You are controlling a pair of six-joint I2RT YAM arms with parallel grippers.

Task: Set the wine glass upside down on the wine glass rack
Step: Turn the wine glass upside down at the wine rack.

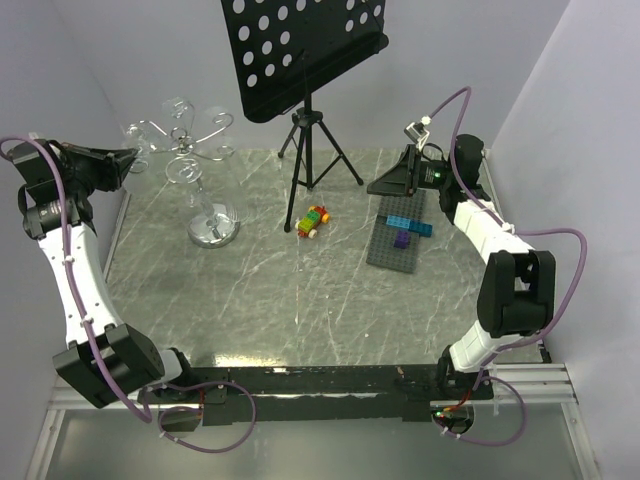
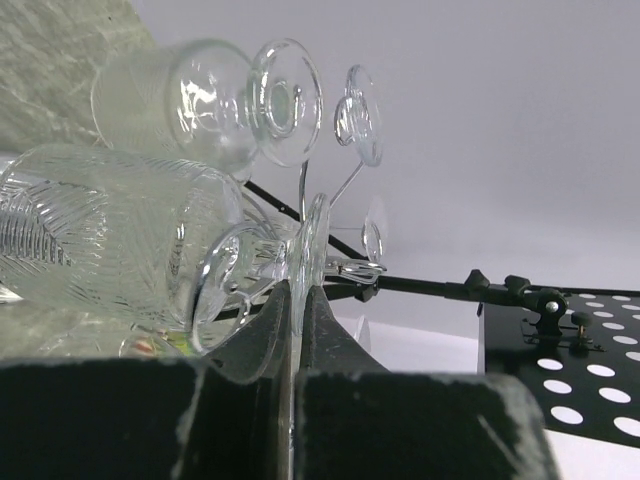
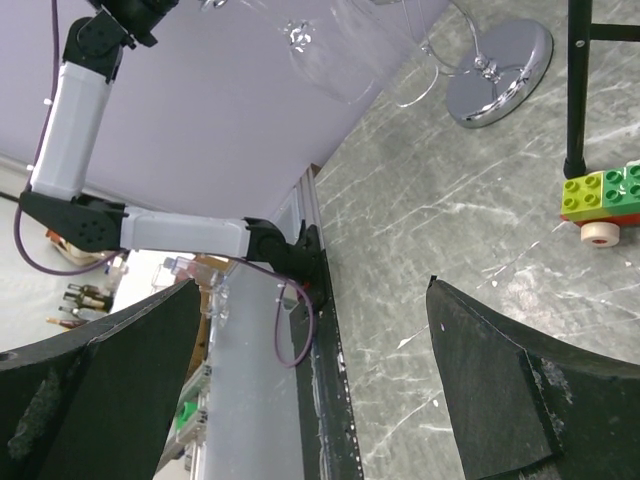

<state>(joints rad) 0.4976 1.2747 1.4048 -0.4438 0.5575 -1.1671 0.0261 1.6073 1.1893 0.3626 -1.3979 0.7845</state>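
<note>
My left gripper (image 1: 128, 162) is shut on the thin round foot of a clear ribbed wine glass (image 2: 110, 250). It holds the glass upside down at the left arm of the chrome wine glass rack (image 1: 198, 150). In the left wrist view the foot stands edge-on between my fingers (image 2: 330, 340), close to a curled hook of the rack (image 2: 365, 268). Another clear glass (image 2: 200, 100) hangs just above it. My right gripper (image 1: 397, 182) is open and empty at the far right, well away from the rack; it is wide open in its wrist view (image 3: 315, 285).
A black tripod music stand (image 1: 300, 50) stands behind the middle of the table. A small toy car of coloured bricks (image 1: 313, 221) lies near its legs. A grey baseplate (image 1: 398, 248) with blue and purple bricks lies below my right gripper. The rack's mirror base (image 3: 500, 60) rests on the marble top.
</note>
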